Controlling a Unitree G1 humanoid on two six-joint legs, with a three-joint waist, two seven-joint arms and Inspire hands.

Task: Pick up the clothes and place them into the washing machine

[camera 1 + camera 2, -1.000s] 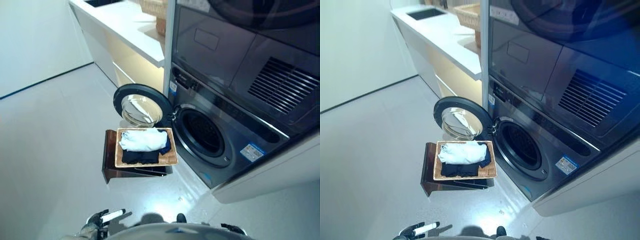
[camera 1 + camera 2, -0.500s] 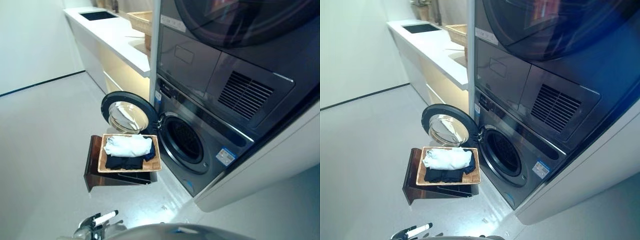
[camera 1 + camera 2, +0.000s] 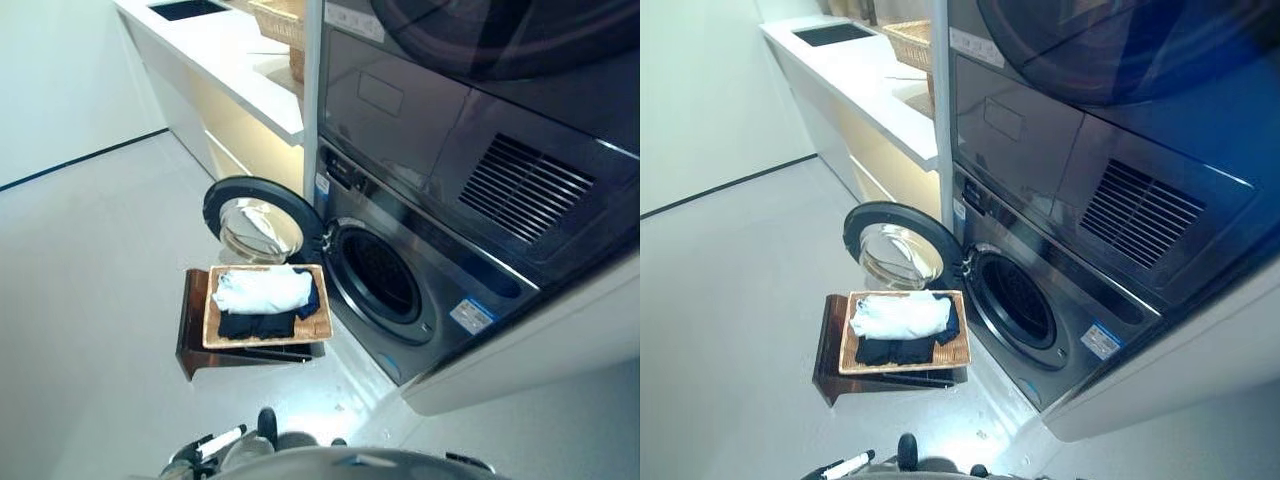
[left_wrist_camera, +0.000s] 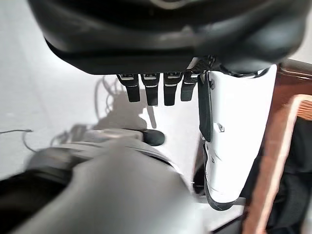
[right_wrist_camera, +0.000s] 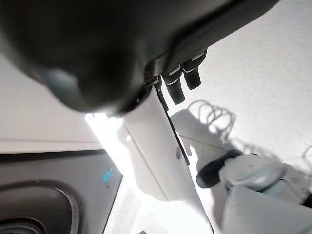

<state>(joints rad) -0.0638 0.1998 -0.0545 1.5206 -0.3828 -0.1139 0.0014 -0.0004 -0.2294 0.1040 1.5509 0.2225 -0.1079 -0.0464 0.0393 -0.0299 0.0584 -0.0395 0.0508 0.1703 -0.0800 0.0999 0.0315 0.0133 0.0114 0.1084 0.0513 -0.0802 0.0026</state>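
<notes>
A folded white cloth lies on dark clothes in a flat wicker basket. The basket rests on a dark wooden stool in front of the washing machine. The machine's round door stands swung open to the left, and the drum opening is dark. My left hand hangs well above the floor, well short of the basket, open and holding nothing; its wrist view shows straight fingers. My right hand also hangs well above the floor, open, holding nothing.
A dryer is stacked above the washing machine. A white counter with a wicker basket and a sink runs along the back left. Pale floor spreads to the left of the stool.
The whole picture has shifted, so the camera has moved. The basket, clothes and machine door stay where they were. Both hands stay well above the floor and hold nothing.
</notes>
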